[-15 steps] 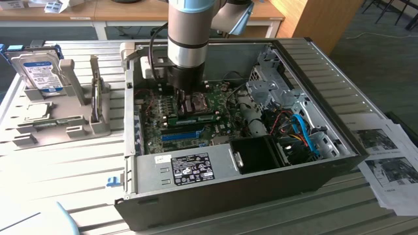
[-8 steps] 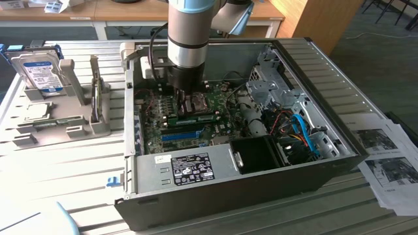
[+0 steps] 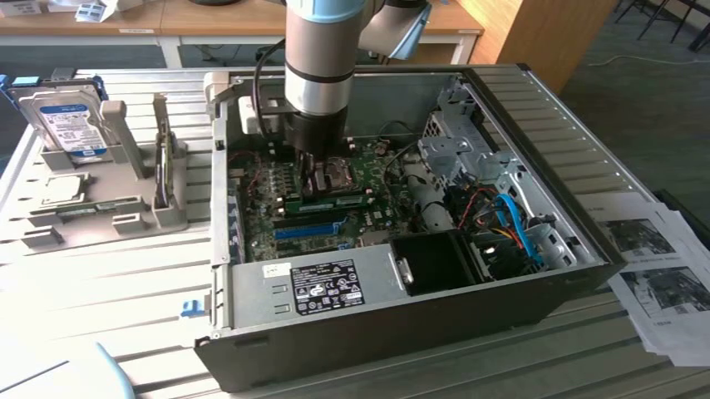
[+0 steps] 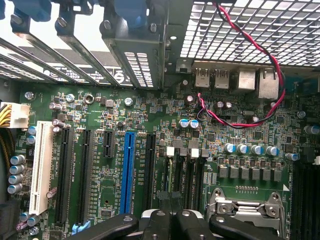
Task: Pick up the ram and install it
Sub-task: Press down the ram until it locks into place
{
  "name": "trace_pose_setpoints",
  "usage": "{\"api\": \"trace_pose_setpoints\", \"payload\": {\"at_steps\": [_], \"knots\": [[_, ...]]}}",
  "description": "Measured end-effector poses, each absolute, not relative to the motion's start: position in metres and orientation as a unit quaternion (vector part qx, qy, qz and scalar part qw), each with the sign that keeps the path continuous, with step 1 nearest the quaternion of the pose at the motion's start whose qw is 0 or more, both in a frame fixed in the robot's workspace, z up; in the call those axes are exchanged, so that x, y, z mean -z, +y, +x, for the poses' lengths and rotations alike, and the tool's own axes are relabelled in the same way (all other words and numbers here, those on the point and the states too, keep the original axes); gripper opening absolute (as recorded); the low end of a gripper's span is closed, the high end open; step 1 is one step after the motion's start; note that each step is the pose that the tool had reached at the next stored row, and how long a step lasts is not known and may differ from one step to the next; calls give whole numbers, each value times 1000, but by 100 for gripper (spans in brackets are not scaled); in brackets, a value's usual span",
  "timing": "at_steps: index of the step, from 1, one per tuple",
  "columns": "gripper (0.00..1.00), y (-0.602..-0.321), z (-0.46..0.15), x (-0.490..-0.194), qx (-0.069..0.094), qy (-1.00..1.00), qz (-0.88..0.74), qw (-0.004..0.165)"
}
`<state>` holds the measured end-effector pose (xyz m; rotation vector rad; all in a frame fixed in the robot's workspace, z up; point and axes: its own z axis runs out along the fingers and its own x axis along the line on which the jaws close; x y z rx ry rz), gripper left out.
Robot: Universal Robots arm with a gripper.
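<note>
The ram point(image 3: 338, 199), a narrow green board, stands on its long edge over the memory slots of the motherboard inside the open computer case point(image 3: 577, 174). My gripper point(image 3: 319, 184) reaches straight down into the case. It is shut, with its fingertips meeting at the ram's top edge near the end towards the exterior view's left. In the wrist view the gripper point(image 4: 171, 200) has its dark fingers pressed together, lined up with the black memory slots point(image 4: 192, 172). How deep the ram sits in the slot is hidden by the fingers.
A blue slot strip point(image 3: 305, 231) lies just in front of the ram, also seen as point(image 4: 129, 170). The power supply point(image 3: 322, 287) and black fan box point(image 3: 438, 262) fill the case's front. A grey holder point(image 3: 89, 220) with a hard drive point(image 3: 69, 125) stands outside; papers point(image 3: 654, 274) lie opposite.
</note>
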<state>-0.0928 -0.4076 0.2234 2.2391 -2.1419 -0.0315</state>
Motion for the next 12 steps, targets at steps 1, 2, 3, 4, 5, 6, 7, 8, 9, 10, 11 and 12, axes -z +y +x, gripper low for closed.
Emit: {"api": "trace_pose_setpoints", "payload": {"at_steps": [1,2,3,4,5,6,7,8,9,10,11,12], "knots": [[9,-408,-93,-223,10,-691,722,21],[9,-408,-93,-223,10,-691,722,21],[9,-408,-93,-223,10,-691,722,21],[9,-408,-93,-223,10,-691,722,21],[9,-408,-93,-223,10,-691,722,21],[9,-408,-93,-223,10,-691,722,21],[9,-408,-93,-223,10,-691,722,21],[9,-408,-93,-223,10,-691,722,21],[9,-408,-93,-223,10,-691,722,21],[9,-408,-93,-223,10,-691,722,21],[9,-408,-93,-223,10,-691,722,21],[9,-408,-93,-223,10,-691,722,21]]}}
